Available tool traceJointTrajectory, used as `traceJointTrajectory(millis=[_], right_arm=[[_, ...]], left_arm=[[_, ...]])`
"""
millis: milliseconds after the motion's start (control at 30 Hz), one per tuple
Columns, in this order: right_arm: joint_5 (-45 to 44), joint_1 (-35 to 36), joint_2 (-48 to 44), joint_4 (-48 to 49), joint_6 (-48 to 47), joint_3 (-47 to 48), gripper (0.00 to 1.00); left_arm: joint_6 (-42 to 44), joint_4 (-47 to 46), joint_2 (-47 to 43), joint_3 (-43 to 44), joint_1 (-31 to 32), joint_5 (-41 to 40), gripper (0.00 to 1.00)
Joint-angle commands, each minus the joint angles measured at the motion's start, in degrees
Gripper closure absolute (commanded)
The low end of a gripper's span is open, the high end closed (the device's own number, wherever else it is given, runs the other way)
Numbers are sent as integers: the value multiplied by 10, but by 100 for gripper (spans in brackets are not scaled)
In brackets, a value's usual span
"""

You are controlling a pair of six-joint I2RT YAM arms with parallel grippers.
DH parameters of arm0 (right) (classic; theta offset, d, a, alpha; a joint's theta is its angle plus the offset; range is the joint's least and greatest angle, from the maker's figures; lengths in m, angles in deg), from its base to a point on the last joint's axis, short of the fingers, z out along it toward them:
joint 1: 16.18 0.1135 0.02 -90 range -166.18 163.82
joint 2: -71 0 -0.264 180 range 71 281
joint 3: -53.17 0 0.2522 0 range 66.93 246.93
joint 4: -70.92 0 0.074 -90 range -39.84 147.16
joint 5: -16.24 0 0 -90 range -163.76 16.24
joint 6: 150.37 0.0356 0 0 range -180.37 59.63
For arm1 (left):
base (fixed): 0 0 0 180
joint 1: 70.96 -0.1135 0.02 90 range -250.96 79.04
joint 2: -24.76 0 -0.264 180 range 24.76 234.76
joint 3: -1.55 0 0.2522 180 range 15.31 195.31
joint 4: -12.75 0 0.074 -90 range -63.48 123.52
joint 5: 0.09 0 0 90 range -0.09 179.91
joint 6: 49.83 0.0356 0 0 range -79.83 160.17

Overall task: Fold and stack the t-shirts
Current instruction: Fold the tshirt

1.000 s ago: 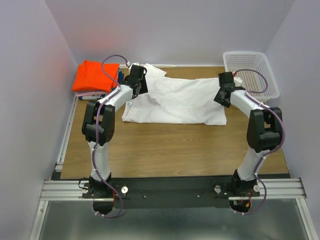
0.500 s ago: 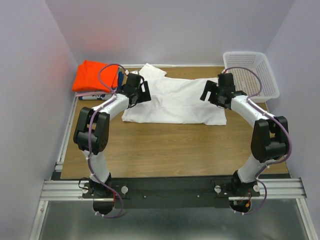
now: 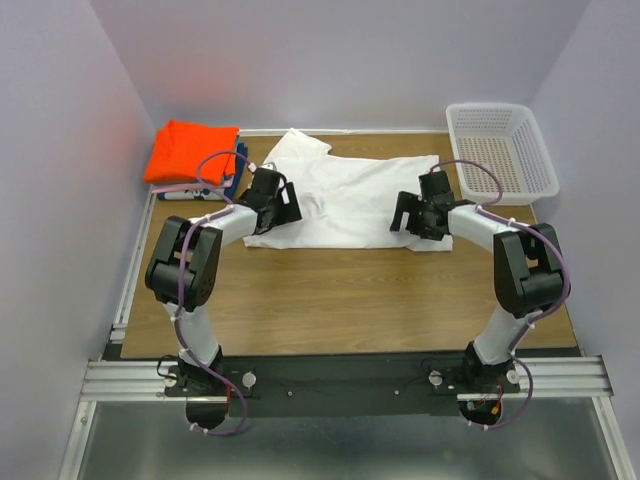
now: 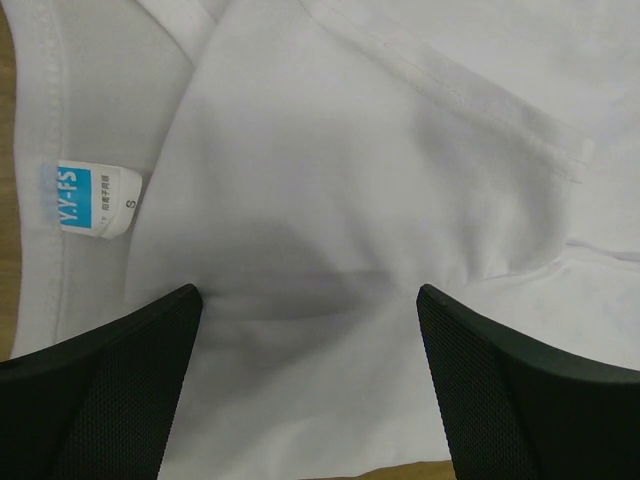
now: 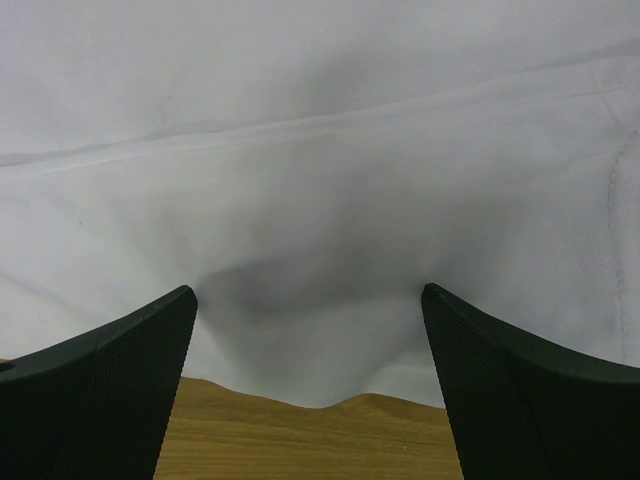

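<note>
The white t-shirt (image 3: 345,200) lies partly folded across the middle back of the wooden table, one sleeve sticking out at the far left. My left gripper (image 3: 283,205) is open, low over its left end; the left wrist view shows the white cloth (image 4: 330,200) between the wide-apart fingers and its small neck label (image 4: 95,198) off to the upper left. My right gripper (image 3: 410,215) is open, low over the shirt's near right edge (image 5: 320,230), with bare wood just below it. A folded orange t-shirt (image 3: 190,150) lies at the back left on a dark blue one (image 3: 241,157).
A white mesh basket (image 3: 503,145) stands at the back right corner. Grey walls close in the table on three sides. Bare wooden table (image 3: 340,295) spreads between the shirt and the arm bases.
Both grippers have moved toward the near side and down onto the shirt; the left came off the far left sleeve area, the right moved left from near the basket. The shirt's near edge shifted slightly.
</note>
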Motion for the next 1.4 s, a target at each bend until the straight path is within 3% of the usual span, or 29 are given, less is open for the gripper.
traceJointTrajectory(millis=[0, 100, 333, 500, 767, 1167, 1367], right_arm=[[-2, 12, -9, -4, 11, -57, 0], [-39, 21, -48, -5, 25, -101, 0], [-30, 29, -129, -6, 42, -191, 0], [-21, 39, -177, -13, 56, -254, 0], [-7, 49, -250, -31, 79, -302, 0], [-8, 57, -332, -91, 141, -345, 0], [-10, 58, -431, -109, 173, -368, 0]], left_arm=[[-38, 30, -43, -94, 6, 19, 4], [-50, 37, -86, -135, 9, 14, 4], [-81, 75, -130, -222, 24, -7, 4], [-114, 88, -213, -292, 46, -27, 3], [-169, 181, -250, -280, 94, -57, 2], [-239, 237, -335, -330, 130, -49, 2], [-258, 266, -388, -325, 140, -52, 2]])
